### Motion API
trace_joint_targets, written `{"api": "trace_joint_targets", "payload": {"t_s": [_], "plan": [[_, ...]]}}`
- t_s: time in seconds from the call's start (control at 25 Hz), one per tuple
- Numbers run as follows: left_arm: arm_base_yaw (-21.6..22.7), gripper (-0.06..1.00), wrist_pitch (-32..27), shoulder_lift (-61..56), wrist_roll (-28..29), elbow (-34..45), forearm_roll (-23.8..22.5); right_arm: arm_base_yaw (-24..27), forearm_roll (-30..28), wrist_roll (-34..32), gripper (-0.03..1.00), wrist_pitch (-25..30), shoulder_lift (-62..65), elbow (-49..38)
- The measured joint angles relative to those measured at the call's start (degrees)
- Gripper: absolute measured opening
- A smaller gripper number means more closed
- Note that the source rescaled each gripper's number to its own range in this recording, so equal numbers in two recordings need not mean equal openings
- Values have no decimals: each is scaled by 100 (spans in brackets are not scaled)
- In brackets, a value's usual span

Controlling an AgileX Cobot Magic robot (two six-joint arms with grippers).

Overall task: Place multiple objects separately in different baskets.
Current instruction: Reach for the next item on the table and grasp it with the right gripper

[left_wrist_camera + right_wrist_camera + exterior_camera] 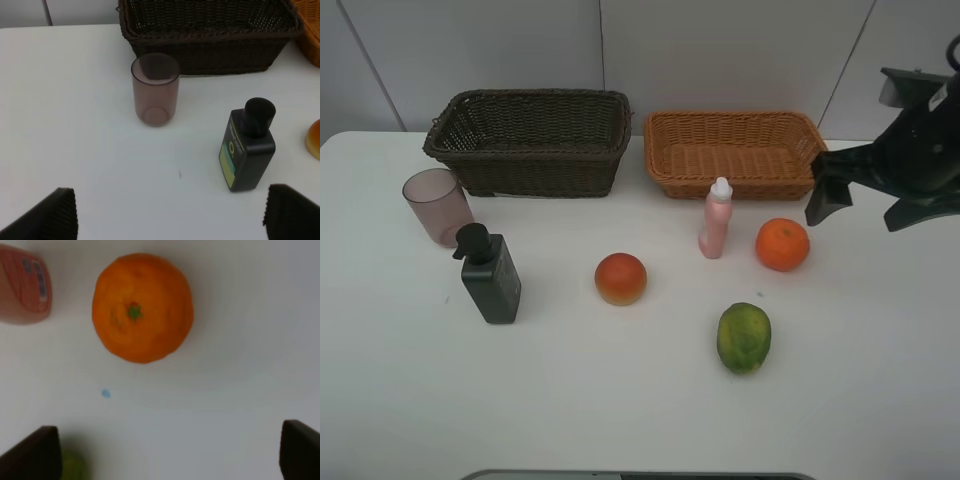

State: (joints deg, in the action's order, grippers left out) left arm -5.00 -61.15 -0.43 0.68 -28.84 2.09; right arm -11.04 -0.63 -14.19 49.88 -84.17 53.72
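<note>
All six objects are on the counter, outside both baskets. The dark basket and the tan basket sit side by side at the back with a narrow gap between them.

Your right gripper hangs over the counter's right side, just right of the orange. Its jaws are spread wide and hold nothing. In the right wrist view the orange lies on the counter ahead of the jaws, stem up. The pink bottle stands upright just beside the orange, in front of the tan basket. The green fruit lies nearer the front edge, and the red-yellow fruit sits near the middle.

Your left gripper is also spread wide and empty, and it shows only in its own wrist view. Ahead of it the cup stands upright, close in front of the dark basket. The pump bottle stands near the cup without touching it.
</note>
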Motion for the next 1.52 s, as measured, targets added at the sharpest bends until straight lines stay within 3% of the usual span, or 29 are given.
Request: {"api": "trace_joint_targets", "payload": {"t_s": [0.28,0.68,1.24,1.52], "plan": [[0,96,0,0,0,0,0,-189,-232,-449,86,-237,-1096,668],[0,96,0,0,0,0,0,-194,-529,-782,86,-901,-1930,740],[0,96,0,0,0,0,0,-258,-716,-959,86,-1575,-2093,740],[0,96,0,0,0,0,0,-258,-722,-997,86,-1655,-2391,740]]}}
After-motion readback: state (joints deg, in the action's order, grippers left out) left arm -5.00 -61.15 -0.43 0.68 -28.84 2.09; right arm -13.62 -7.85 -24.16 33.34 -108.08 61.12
